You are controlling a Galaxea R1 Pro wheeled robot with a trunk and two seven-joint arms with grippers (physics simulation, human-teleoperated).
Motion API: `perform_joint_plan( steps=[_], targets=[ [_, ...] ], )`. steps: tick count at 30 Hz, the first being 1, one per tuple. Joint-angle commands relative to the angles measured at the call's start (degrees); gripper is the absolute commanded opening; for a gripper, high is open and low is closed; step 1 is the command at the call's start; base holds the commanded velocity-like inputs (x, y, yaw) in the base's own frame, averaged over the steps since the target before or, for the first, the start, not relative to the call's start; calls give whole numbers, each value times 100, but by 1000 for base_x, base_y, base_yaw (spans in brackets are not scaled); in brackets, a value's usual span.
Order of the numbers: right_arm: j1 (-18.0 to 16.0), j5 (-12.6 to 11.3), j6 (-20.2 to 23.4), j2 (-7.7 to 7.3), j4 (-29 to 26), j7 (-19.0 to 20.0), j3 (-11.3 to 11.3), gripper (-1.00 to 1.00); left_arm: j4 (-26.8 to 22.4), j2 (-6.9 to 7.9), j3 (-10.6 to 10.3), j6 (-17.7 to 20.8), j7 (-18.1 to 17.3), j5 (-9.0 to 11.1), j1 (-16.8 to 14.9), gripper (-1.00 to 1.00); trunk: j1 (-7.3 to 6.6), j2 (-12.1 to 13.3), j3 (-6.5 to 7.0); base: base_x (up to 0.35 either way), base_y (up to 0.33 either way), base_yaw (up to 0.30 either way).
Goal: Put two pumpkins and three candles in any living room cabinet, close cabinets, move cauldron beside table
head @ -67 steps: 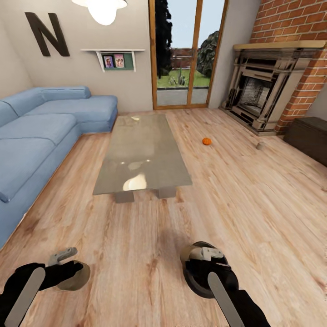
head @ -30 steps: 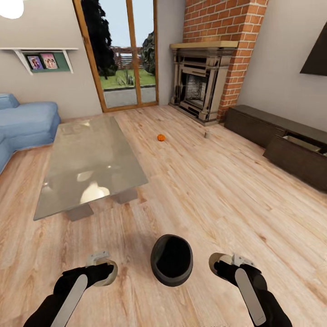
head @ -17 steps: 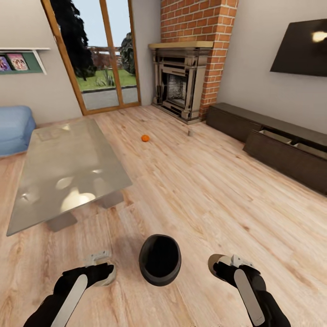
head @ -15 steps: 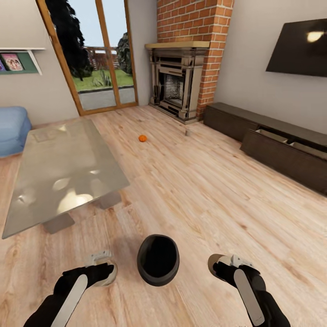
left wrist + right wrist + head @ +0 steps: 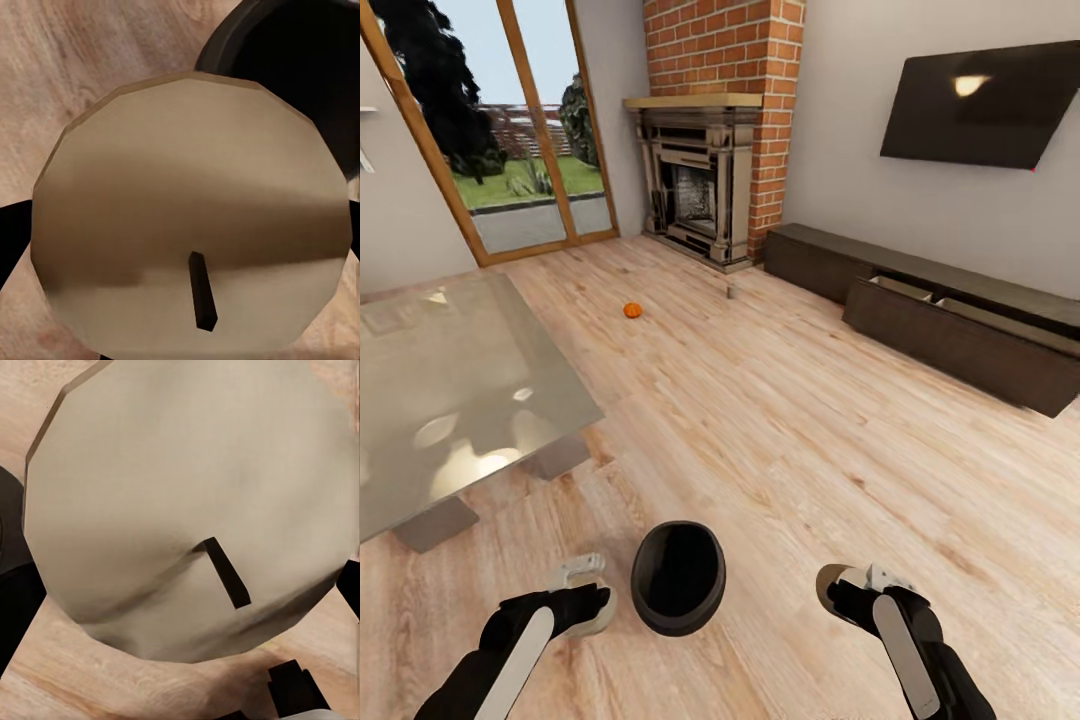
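The black cauldron point(image 5: 678, 577) stands on the wood floor between my two arms, mouth up. My left gripper point(image 5: 585, 592) is shut on a beige candle point(image 5: 195, 225), whose dark wick faces the wrist camera, with the cauldron's rim point(image 5: 300, 67) just beyond it. My right gripper point(image 5: 850, 586) is shut on a second candle point(image 5: 187, 502). One orange pumpkin point(image 5: 632, 311) lies on the floor far ahead. A small third candle point(image 5: 732, 292) stands near the fireplace. The long dark cabinet point(image 5: 960, 345) runs along the right wall with drawers pulled open. The glass-topped table point(image 5: 450, 390) is at the left.
A brick fireplace point(image 5: 695, 185) fills the far corner, with glass patio doors point(image 5: 510, 160) to its left. A dark TV point(image 5: 985, 95) hangs on the wall above the cabinet. Wide bare floor lies between me and the cabinet.
The whole view has swung right: the blue sofa has left the picture, and the cabinet and TV have come in. The cauldron has slid left in view. Both arms keep their candles.
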Motion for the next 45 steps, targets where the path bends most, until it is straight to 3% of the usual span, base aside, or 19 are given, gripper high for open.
perform_joint_plan(
  steps=[1, 45],
  targets=[
    [-5, -57, 10, 6, -6, -48, -7, -100, -8, 7, -13, 8, 60, 58, -3, -100, -1, -2, -2, 0, 0, -279],
    [-5, -66, -144, 7, 196, -48, 2, -100, 141, 0, -30, -184, 54, 67, -3, -100, -1, -2, 85, 0, 0, -279]
  ],
)
